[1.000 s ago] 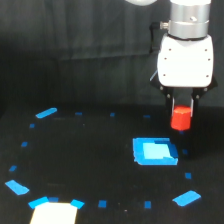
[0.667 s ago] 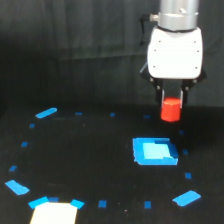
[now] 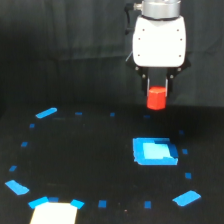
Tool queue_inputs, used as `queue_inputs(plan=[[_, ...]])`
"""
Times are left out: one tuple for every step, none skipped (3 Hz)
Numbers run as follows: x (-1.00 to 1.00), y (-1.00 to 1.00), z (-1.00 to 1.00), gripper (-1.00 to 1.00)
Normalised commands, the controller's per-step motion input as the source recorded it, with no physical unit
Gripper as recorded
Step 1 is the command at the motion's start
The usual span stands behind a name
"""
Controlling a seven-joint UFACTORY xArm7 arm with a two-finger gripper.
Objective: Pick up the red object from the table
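Note:
The red object (image 3: 156, 98) is a small red-orange block held between the fingers of my gripper (image 3: 157, 93). It hangs in the air well above the black table (image 3: 90, 165). The gripper is shut on it, under the white arm body (image 3: 159, 40). The block's upper part is visible between the fingers. It sits above and slightly behind the flat bright blue square piece (image 3: 154, 151).
Small blue tape marks ring the table, with larger blue strips at the exterior view's left (image 3: 46, 113) and lower right (image 3: 186, 198). A white patch (image 3: 55, 214) lies at the front left edge.
The gripper has risen and moved toward the exterior view's left, carrying the red object higher above the table.

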Motion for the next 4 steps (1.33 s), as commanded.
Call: queue_inputs(plan=[[1.00,-0.30,0.02,-1.00],[0.77,-0.37,-0.54,-0.93],[0.76,0.14,1.00,-1.00],[0.84,0.04,0.75,-1.00]])
